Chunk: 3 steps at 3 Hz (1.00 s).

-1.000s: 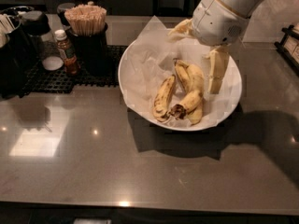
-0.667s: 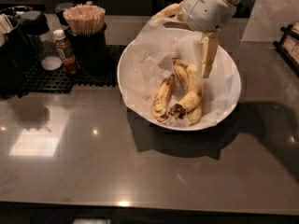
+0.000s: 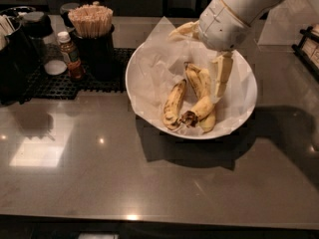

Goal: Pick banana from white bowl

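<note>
**Gripper over the white bowl, banana not yet lifted.**
The gripper (image 3: 195,64) hangs over the far right part of the white bowl (image 3: 130,91), its fingers apparently spread apart and holding nothing. One finger (image 3: 222,78) dips just right of the banana (image 3: 196,79), which lies mid-bowl on crumpled paper beside two other bananas (image 3: 174,102).

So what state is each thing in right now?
white bowl: upright on the counter, paper-lined.
banana: lying in the bowl, not lifted.
two other bananas: lying in the bowl.
gripper: hanging inside the bowl, beside the banana.
small bottle: upright, capped.
stick holder: upright, full.
</note>
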Tool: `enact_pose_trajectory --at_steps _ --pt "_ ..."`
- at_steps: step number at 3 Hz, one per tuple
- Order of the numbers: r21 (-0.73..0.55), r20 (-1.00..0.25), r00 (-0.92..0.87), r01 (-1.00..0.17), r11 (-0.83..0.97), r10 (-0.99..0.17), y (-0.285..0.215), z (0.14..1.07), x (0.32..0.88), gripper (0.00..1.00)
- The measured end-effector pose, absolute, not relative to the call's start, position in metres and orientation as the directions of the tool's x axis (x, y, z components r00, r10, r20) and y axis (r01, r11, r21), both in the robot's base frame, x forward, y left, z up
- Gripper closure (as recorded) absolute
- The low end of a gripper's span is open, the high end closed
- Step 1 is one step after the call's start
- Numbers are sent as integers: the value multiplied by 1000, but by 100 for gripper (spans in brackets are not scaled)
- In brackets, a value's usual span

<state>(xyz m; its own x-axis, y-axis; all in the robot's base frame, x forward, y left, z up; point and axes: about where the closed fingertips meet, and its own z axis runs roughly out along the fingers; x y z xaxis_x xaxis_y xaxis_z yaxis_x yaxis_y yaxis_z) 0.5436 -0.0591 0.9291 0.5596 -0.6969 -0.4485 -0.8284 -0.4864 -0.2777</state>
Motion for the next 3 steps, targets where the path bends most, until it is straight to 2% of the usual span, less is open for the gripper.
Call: enact_pose_trajectory --at_steps 3 --pt "-191 -530 511 -849 -493 -677 -73 885 522 0"
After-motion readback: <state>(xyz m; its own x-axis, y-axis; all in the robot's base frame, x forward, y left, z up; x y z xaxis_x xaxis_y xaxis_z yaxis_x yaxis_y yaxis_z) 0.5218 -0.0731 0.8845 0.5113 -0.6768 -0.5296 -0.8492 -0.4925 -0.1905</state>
